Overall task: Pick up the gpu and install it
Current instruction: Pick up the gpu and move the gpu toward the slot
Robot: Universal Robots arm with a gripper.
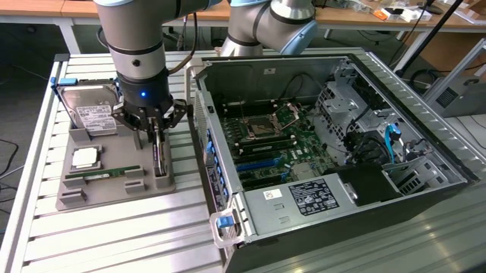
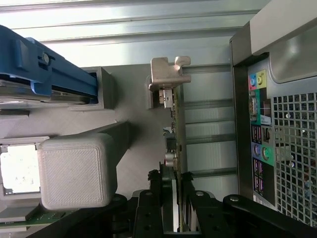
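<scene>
Arm [image 1: 136, 40]: thick round tube, pale silver-grey, with a darker grey collar and a thin black ring around it. Wrist section black, with a small blue light [image 1: 144, 94] glowing on its face. Black cable [image 1: 191, 34] beside the tube. Rounded joint housing [image 1: 277, 23] in the same silver-grey. Hand [image 1: 156, 136] black, built of slim jointed link bars. Round pivot pins [image 2: 231, 199] sit on the links in the wrist view.

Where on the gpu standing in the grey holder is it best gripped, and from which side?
Take the gpu by its upper long edge, probably away from the bracket, from straight above. It stands on edge in the grey holder, flat faces upright, so jaws close across its thin body; the bracket end is bulkier. The pincer sits there, clamped on it.
</scene>
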